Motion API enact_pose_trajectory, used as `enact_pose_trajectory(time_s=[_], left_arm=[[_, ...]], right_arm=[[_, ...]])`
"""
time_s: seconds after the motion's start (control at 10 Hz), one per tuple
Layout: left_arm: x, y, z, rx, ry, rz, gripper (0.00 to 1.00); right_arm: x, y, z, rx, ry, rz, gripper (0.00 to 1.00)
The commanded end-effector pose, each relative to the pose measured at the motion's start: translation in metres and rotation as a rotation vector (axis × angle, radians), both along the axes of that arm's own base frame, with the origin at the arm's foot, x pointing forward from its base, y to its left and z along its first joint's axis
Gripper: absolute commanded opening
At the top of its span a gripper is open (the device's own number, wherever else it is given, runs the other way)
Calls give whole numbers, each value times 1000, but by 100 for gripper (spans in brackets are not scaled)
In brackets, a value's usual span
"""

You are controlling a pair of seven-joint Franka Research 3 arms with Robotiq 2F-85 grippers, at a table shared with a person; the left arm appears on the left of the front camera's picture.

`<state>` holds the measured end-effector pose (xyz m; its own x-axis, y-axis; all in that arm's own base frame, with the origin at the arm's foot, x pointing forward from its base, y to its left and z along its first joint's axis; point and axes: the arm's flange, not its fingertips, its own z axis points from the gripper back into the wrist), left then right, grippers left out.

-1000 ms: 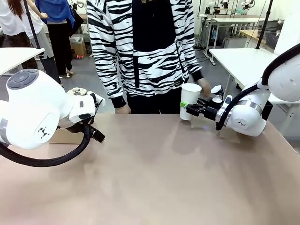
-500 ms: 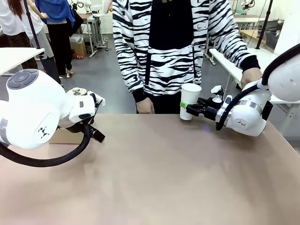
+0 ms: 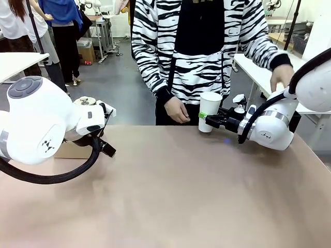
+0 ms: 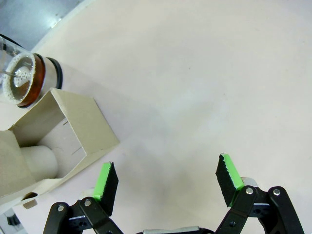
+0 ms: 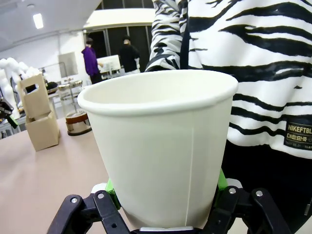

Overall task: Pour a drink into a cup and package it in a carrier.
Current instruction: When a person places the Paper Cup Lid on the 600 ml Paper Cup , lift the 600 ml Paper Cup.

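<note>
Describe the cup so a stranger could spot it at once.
Look to the table's far edge, in front of the person in the striped top. There the right gripper clamps the cup: tall, white, paper, open-topped, unlike the brown carrier far left.

Left gripper (image 4: 167,178): its base is cut off by the bottom edge. Carrier (image 4: 73,127), up-left of it, runs off the left edge. A pale cylinder (image 4: 43,158) inside is half behind the carrier wall, can't tell what it is. Glass press (image 4: 22,80) past the carrier is clipped at the edge, contents unclear. Front view: left arm (image 3: 36,121) covers most of the carrier. Right gripper (image 3: 208,122): green pads (image 5: 220,181) sit nearly all behind the cup (image 5: 163,146). Cup base is cut off below, its inner bottom is hidden, so can't tell if it holds liquid. Person's hand (image 3: 282,77), beyond the right gripper, is partly covered by that arm.
</note>
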<state>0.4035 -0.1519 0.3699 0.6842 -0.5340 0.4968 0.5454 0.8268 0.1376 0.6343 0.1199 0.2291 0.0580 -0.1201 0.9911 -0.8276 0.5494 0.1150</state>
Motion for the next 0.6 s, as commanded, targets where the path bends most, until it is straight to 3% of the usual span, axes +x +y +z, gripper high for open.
enact_pose_trajectory(time_s=[0.0,0.5], left_arm=[[0,0,0,-2,0,-1,100],[0,0,0,-2,0,-1,100]], right_arm=[[0,0,3,5,-3,-6,80],[0,0,3,5,-3,-6,80]])
